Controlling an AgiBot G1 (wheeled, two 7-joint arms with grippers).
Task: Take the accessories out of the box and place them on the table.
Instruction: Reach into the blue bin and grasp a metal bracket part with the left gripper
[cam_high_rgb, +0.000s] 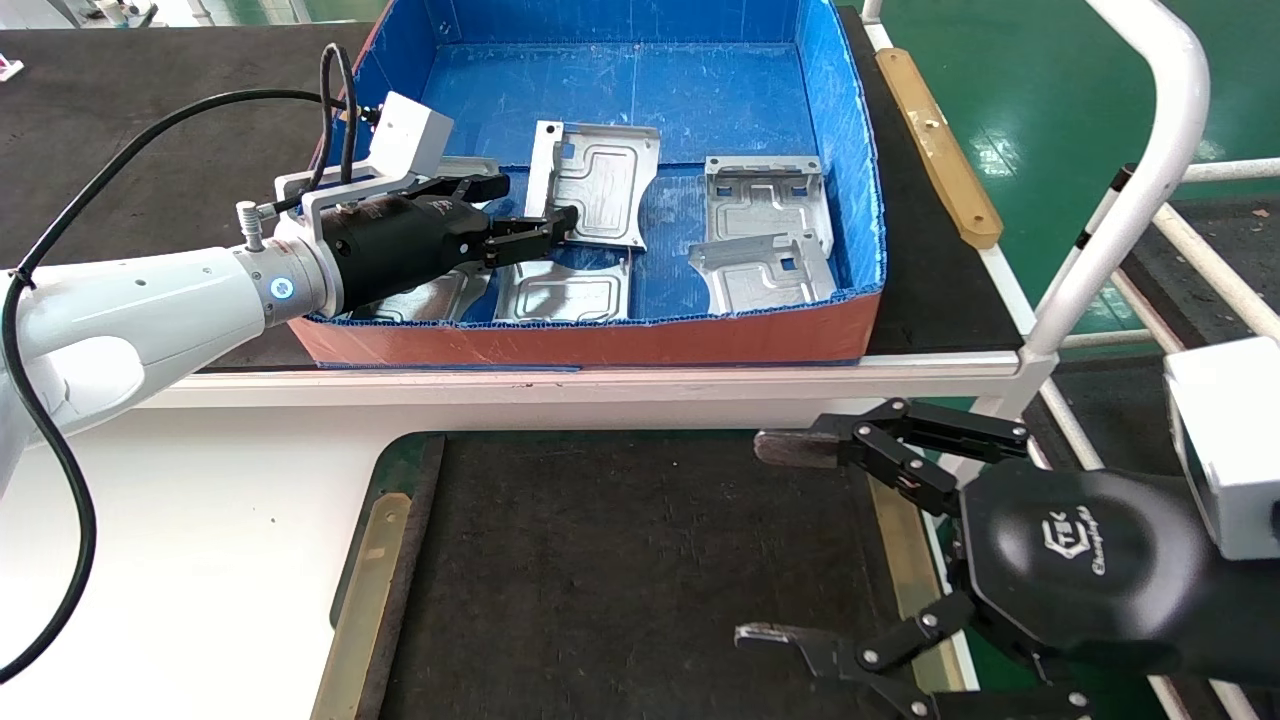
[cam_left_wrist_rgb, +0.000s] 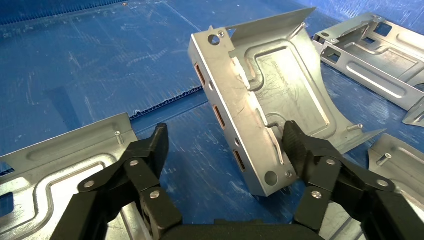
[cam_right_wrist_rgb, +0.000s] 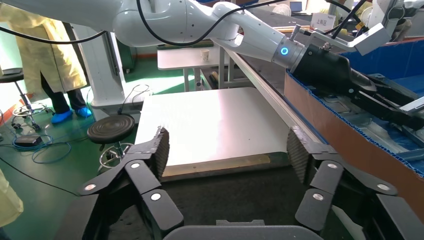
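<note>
Silver plate (cam_left_wrist_rgb: 265, 95) stands tilted on edge inside the box (cam_high_rgb: 600, 345), its long edge running slantwise in front of your left gripper (cam_left_wrist_rgb: 225, 145); jaws wide apart, gripping nothing, one pad touching its rim. The right gripper (cam_high_rgb: 790, 540) hangs open over the table (cam_high_rgb: 620, 570).

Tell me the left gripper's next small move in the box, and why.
Probably close on the tilted plate. The left gripper is open inside the box, one finger already against the plate's raised edge, the other apart from it. The right gripper hangs open over the table.
</note>
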